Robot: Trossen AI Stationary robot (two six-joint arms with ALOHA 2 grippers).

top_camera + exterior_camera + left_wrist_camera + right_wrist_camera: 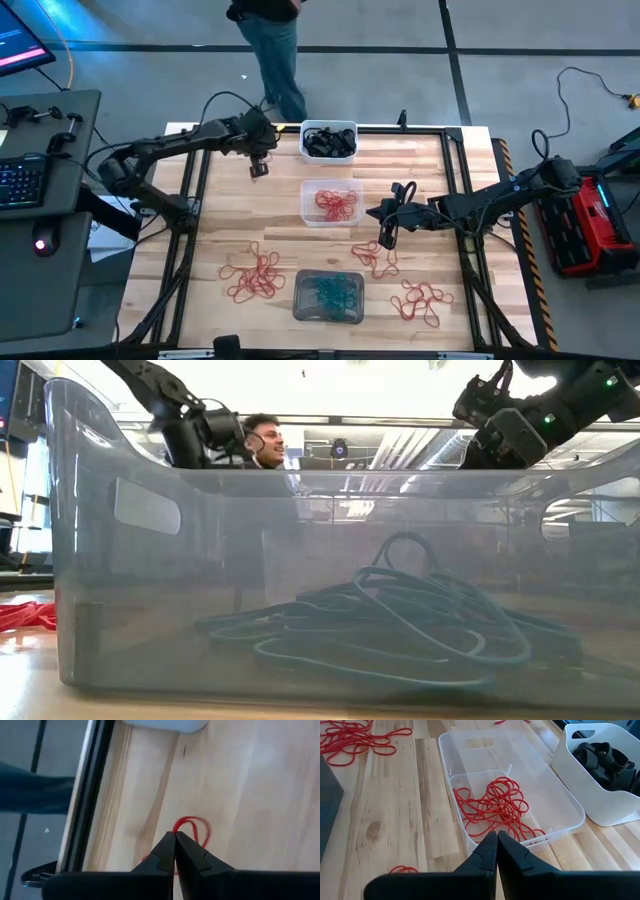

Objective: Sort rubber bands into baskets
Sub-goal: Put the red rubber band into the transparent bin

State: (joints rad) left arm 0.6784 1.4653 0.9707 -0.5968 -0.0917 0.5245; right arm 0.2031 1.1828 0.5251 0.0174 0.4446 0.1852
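Observation:
Three baskets stand in a row down the table's middle: a white basket [328, 140] with black rubber bands at the far edge, a clear basket [331, 200] with red bands, and a grey basket [328, 297] with teal bands [400, 620] at the near edge. Loose red bands [255, 275] lie on the wood in heaps. My left gripper [258, 170] [175, 834] hangs left of the white basket, shut on one red rubber band [192, 826]. My right gripper [378, 214] [497, 833] is shut on nothing, just right of the clear basket [520, 785]. My left gripper pinches the red rubber band between its two fingertips, slanting down from above. A small loop of the band [186, 821] sticks out past the tips, and another bit of red [146, 857] shows beside one finger. Whether the band clears the wood, I cannot tell.
More heaps of red bands [375, 258] lie near the right arm and at the near right [422, 300]. A black frame rail [85, 795] runs along the table's left edge. A person [275, 50] stands beyond the far edge.

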